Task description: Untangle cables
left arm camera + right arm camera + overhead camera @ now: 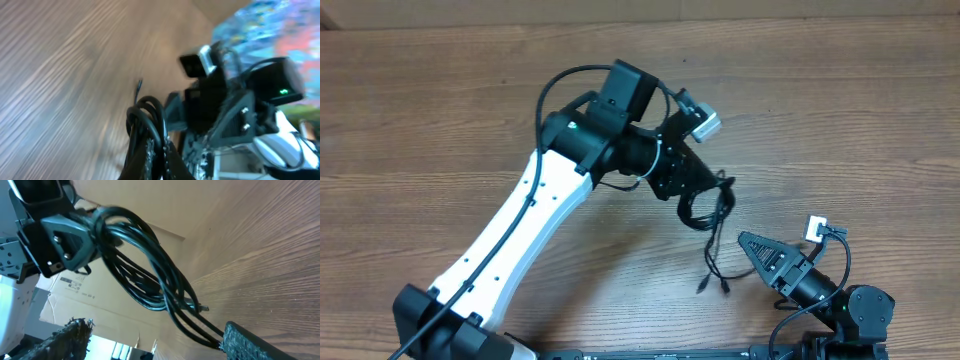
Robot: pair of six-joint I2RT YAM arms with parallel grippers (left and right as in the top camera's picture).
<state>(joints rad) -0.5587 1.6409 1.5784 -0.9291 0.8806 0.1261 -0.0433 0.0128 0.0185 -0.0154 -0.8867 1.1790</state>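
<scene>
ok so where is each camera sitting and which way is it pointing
overhead: above the table, facing straight down; left arm and right arm both show.
left wrist: on the left arm, facing along the table; cables close up, a blurred arm beyond.
right wrist: on the right arm, facing the left fingers shut on the cables; right fingers open at the bottom edge.
shared: every view shows the cables.

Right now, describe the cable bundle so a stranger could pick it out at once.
Follow the big white left arm across the wooden table to its black left gripper. The cables hang bunched from its shut jaws, trailing toward the open right gripper. Unlike the thicker wire looped over the arm, they are thin cords ending in small plugs.
</scene>
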